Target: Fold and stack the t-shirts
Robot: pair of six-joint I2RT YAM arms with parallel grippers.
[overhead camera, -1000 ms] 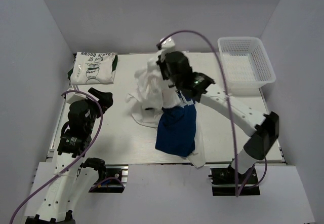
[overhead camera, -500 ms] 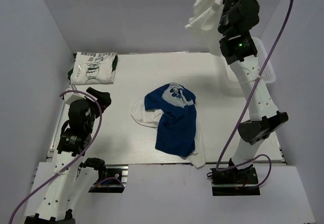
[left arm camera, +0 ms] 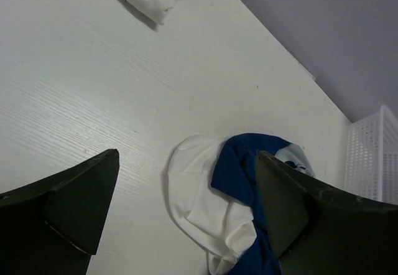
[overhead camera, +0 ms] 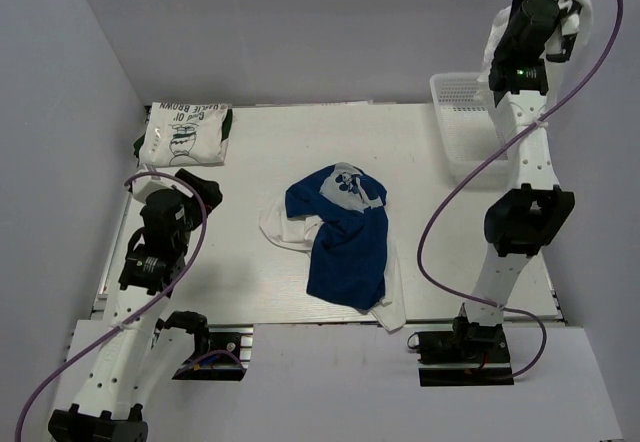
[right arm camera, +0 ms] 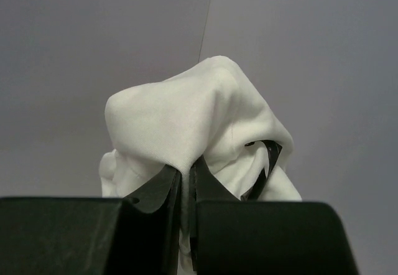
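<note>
Table [overhead camera: 250,152]: white, faint wood grain, matte, fills middle of top view. Walls plain pale grey-lavender, bare: back wall [overhead camera: 300,32] at 12 o'clock, left wall [overhead camera: 50,162] at 9, right wall [overhead camera: 605,262] at 3. Vertical corner seam [right arm camera: 208,26] in right wrist view. White ledge [overhead camera: 330,382] at 6 o'clock. White mesh basket [overhead camera: 458,127] on table's 2 o'clock corner. Light even, shadows soft.

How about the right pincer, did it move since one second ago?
Yes. The right pincer, shut on the white t-shirt, went from above the middle of the table up and to the right, and is now high over the basket.
</note>
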